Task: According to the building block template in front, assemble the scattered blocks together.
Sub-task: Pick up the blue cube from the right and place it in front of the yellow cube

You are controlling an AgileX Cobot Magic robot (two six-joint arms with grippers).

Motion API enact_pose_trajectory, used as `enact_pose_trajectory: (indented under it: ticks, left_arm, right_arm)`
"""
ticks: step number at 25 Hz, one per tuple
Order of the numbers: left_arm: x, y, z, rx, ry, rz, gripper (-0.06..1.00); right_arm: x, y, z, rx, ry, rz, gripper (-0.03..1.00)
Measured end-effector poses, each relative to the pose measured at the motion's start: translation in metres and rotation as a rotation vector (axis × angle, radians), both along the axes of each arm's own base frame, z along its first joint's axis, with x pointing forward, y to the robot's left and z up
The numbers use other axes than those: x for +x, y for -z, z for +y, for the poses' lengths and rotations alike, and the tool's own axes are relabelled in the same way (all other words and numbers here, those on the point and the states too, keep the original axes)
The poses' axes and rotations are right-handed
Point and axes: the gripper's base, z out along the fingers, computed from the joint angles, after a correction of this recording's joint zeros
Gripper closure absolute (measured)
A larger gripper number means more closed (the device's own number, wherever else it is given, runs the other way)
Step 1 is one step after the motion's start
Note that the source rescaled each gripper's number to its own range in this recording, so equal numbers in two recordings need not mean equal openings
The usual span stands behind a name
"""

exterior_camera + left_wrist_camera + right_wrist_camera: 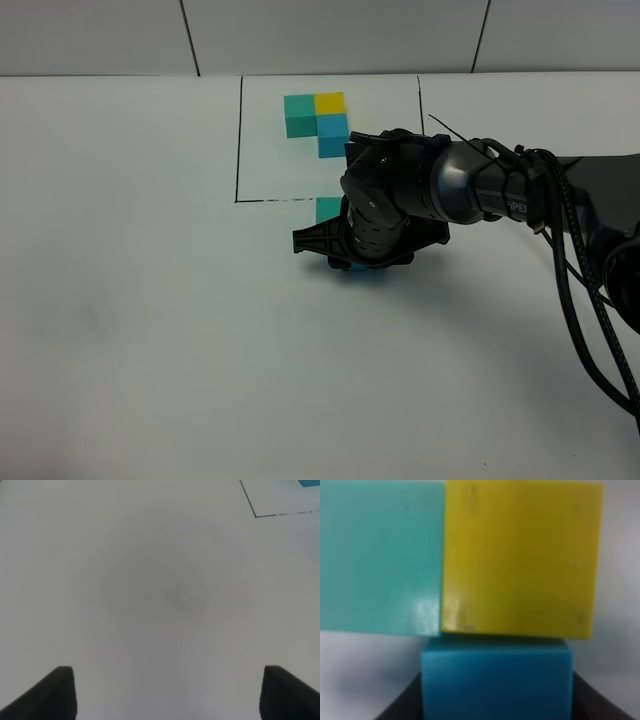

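Observation:
The building block template [318,120], a teal, yellow and blue L, lies inside a thin black rectangle at the back of the table. Just in front of that frame my right gripper [356,262] points down, shut on the blue block [495,680], which shows between its dark fingers [402,707]. In the right wrist view the blue block touches the yellow block [520,555], and the teal-green block [380,555] sits flush beside the yellow one. From the high camera only the teal-green block [328,208] and a sliver of the blue block [362,273] show. My left gripper [170,695] hangs open over bare table.
The right arm [480,185] and its cables [570,260] reach in from the right edge. One corner of the black frame line [256,515] shows in the left wrist view. The white table [150,300] stretches to the left and front.

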Motion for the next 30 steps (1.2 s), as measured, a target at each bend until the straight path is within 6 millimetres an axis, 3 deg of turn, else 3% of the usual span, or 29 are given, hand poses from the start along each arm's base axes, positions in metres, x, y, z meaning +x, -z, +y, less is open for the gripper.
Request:
enact_pose_trajectory:
  ticks: [30]
  left_arm:
    - [0.0, 0.0, 0.0, 0.0, 0.0, 0.0, 0.23]
  right_arm:
    - [0.0009, -0.0002, -0.0008, -0.006, 0.012, -0.009, 0.95]
